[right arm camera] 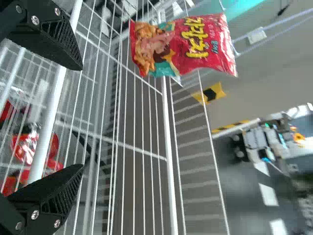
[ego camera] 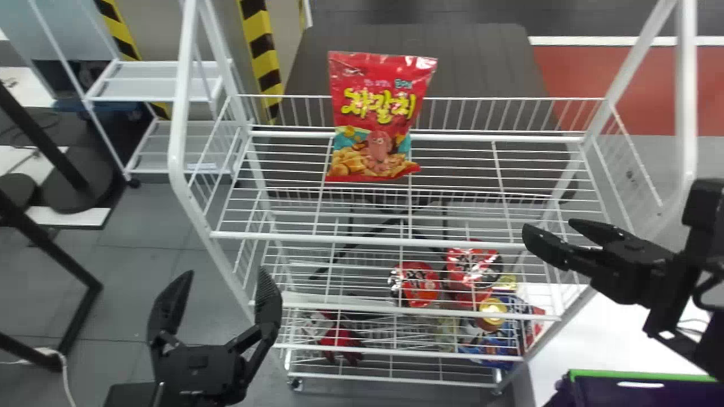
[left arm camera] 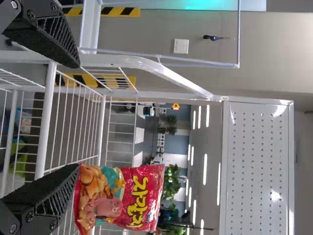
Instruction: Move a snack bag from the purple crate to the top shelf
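Glossy snack bag (ego camera: 378, 116) — upright on wire shelf (ego camera: 362, 241).

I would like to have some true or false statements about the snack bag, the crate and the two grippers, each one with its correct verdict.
1. The snack bag is on the top shelf. True.
2. The right gripper is shut on the snack bag. False: its fingers are open, apart from the bag.
3. The left gripper is open and holds nothing. True.
4. The purple crate is on the robot's left side. False: it is on the robot's right.
5. Red packages lie lower than the top shelf. True.
6. The snack bag is mainly green. False: it is mainly red.
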